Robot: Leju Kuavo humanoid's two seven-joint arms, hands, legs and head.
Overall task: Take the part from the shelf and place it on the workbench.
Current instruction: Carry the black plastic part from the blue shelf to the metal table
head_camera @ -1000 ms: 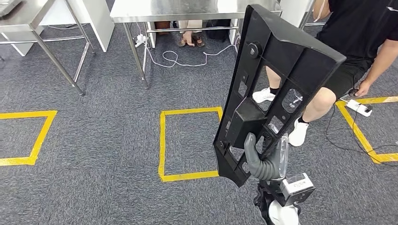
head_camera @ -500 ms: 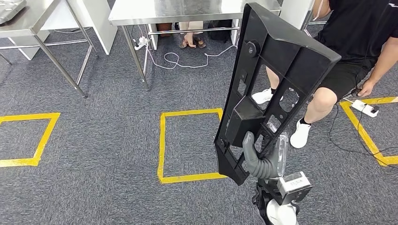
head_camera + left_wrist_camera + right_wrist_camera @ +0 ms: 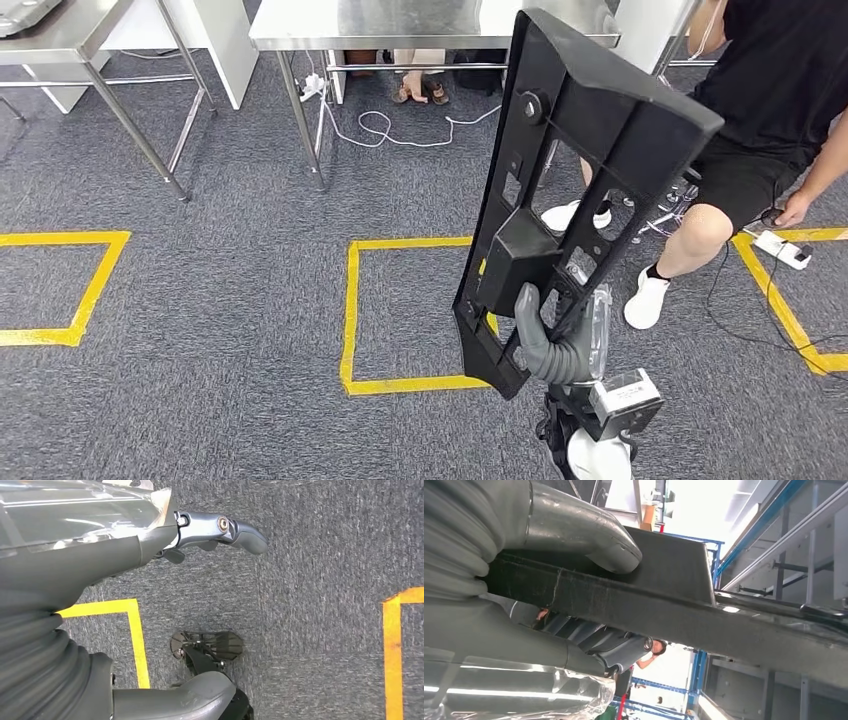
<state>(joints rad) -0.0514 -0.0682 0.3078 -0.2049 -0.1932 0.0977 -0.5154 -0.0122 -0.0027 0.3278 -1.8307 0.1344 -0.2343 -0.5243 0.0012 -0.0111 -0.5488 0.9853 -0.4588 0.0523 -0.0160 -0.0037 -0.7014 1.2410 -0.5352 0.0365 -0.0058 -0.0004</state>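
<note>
Low at the right of the head view: right robot hand [image 3: 556,345], clamped on the lower end of the part [image 3: 570,190], thick grey thumb across the near face, darker fingers tucked behind the edge. Held up off the floor, long black moulded panel with several cut-outs, a boxy block near its lower half and a round boss near the top; standing nearly upright, leaning to the right at the top. Seen again in the right wrist view as a dark slab edge [image 3: 634,600] with the thumb [image 3: 589,535] pressed down on it and the other fingers [image 3: 594,647] beneath.

Hanging over grey carpet [image 3: 230,300] in the left wrist view: left robot hand [image 3: 220,530], holding nothing, fingers apart and loosely extended.

Marked on the carpet: yellow tape square [image 3: 352,310] just left of the part's lower end, another tape outline [image 3: 85,290] at the far left, a third [image 3: 785,310] at the right.

Beyond, at the top: steel surface [image 3: 400,20] on thin legs, white cable [image 3: 400,130] looped on the floor beneath, a second steel surface [image 3: 70,30] at the upper left.

Seated at the right, partly behind the part: person [image 3: 770,100] in black shirt and shorts, white shoes [image 3: 645,298], one hand near a white power strip [image 3: 783,250].
</note>
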